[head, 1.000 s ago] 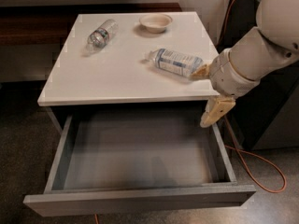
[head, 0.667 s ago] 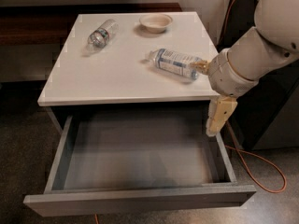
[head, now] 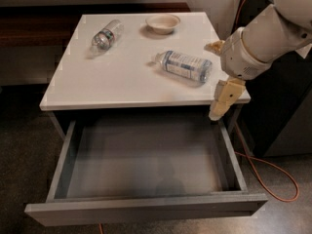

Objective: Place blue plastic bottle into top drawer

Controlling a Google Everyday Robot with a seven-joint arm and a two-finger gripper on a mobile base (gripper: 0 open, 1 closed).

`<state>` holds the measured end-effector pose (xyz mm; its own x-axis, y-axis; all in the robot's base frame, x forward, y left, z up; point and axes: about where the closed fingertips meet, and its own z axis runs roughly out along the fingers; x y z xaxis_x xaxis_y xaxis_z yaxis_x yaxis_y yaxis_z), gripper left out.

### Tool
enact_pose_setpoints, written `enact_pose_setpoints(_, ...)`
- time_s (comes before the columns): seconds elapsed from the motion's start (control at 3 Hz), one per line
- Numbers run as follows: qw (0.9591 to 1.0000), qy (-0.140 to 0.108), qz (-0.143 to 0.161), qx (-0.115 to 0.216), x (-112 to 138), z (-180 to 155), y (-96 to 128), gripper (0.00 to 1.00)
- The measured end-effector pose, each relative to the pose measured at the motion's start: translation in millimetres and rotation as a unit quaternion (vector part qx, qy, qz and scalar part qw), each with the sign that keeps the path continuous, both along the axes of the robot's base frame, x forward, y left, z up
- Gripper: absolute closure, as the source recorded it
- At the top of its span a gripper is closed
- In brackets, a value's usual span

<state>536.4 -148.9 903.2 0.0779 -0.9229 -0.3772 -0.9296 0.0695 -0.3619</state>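
Note:
The blue plastic bottle [head: 185, 66], clear with a blue-and-white label, lies on its side on the white cabinet top [head: 122, 77], toward the right, cap pointing left. The top drawer [head: 146, 155] is pulled wide open below, and its grey inside holds nothing. My gripper [head: 213, 81] hangs at the cabinet's right front corner, just right of the bottle and not touching it. It is open and empty: one tan finger [head: 223, 99] points down over the drawer's right side, and the other fingertip [head: 213, 46] sits behind the bottle's base.
A slimmer clear bottle [head: 105, 35] lies at the back left of the top. A small white bowl [head: 163, 22] stands at the back centre. An orange cable [head: 273, 174] runs on the floor to the right. Dark furniture stands to the right.
The gripper has lifted and drawn slightly right and back from the bottle's base. The bottle and drawer have not moved.

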Motion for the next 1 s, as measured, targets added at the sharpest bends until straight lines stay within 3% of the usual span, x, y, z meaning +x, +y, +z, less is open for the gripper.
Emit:
enact_pose_setpoints(0.67, 0.9974, 0.011, -0.065, 0.028, 57, 18, 2, 0.00)
enact_pose_setpoints(1.0, 0.9926, 0.031, -0.105, 0.053, 82, 14, -3, 0.00)
